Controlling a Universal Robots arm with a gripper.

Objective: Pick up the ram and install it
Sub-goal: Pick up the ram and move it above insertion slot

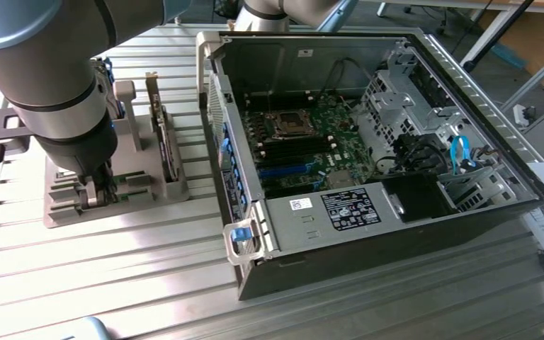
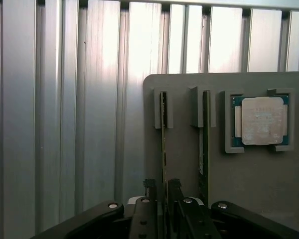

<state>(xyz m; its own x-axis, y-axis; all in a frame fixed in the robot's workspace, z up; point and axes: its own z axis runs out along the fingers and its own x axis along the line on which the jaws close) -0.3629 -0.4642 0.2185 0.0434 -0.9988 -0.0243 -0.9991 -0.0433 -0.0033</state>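
Two rams stand on edge in slots of a grey holder. They are thin green sticks: one ram and a second beside it. My gripper is lowered over the first ram, one dark finger on each side of its near end, with a small gap showing, so the jaws stand open around it. In the exterior view the gripper reaches down into the holder at that view's left. The open computer case lies to the right, with the motherboard's dark memory slots exposed.
A square silver processor chip sits in a pocket of the holder next to the rams. A dark expansion card stands upright at the holder's side nearest the case. The ribbed aluminium table surrounds the holder. Cables and drive cages fill the case's right half.
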